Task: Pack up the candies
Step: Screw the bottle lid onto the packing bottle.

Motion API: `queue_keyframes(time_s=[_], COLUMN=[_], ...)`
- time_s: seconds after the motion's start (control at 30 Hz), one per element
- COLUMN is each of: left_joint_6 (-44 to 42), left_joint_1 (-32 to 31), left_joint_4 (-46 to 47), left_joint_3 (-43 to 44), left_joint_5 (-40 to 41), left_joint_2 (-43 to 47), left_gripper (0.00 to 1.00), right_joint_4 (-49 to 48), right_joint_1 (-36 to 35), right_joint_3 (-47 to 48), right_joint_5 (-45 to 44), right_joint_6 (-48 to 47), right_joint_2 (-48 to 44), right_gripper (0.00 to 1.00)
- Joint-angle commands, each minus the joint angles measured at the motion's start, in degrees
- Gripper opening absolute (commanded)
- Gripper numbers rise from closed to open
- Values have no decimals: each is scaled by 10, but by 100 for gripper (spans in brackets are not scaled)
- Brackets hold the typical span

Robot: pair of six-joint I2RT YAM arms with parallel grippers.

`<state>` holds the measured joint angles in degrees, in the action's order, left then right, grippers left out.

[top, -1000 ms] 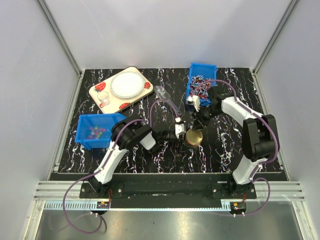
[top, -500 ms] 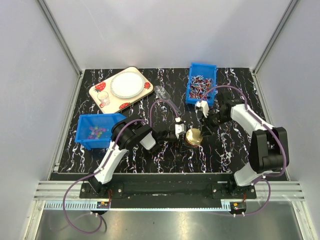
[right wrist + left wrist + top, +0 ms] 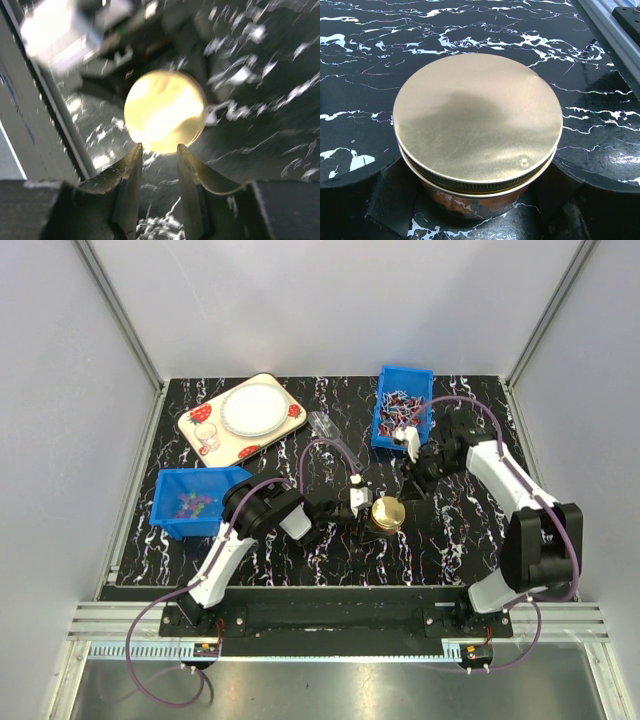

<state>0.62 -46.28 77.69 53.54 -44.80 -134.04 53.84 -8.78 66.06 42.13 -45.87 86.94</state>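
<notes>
Your candies (image 3: pixel 190 506) lie in the blue bin (image 3: pixel 185 530) at the left of the desk (image 3: pixel 450 540), right beside your left arm. Your left jaws are clenched on the jar (image 3: pixel 470 200) in the middle of the desk, one finger on each side below its gold lid (image 3: pixel 477 120), which sits on top. Your right jaws hover just behind the jar, a narrow gap between them and nothing in it; that wrist view is blurred. Wrapped sweets (image 3: pixel 398 415) fill a second blue bin (image 3: pixel 405 371) at the back right
</notes>
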Motion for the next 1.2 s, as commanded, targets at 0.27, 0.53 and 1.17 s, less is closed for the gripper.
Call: queue_keyframes(time_s=[0.27, 0.53, 1.17], left_joint_6=[5, 6, 7], left_joint_1=[5, 6, 5], left_joint_4=[15, 15, 16], left_joint_3=[6, 8, 7], left_joint_5=[9, 8, 7], left_joint_2=[-15, -16, -14], left_gripper=[66, 66, 66], right_joint_4=[-66, -67, -42], right_joint_1=[-48, -58, -25], right_joint_3=[115, 114, 36], right_joint_5=[75, 72, 34], right_joint_6=[34, 29, -2], right_joint_2=[154, 182, 126], right_gripper=[45, 43, 28])
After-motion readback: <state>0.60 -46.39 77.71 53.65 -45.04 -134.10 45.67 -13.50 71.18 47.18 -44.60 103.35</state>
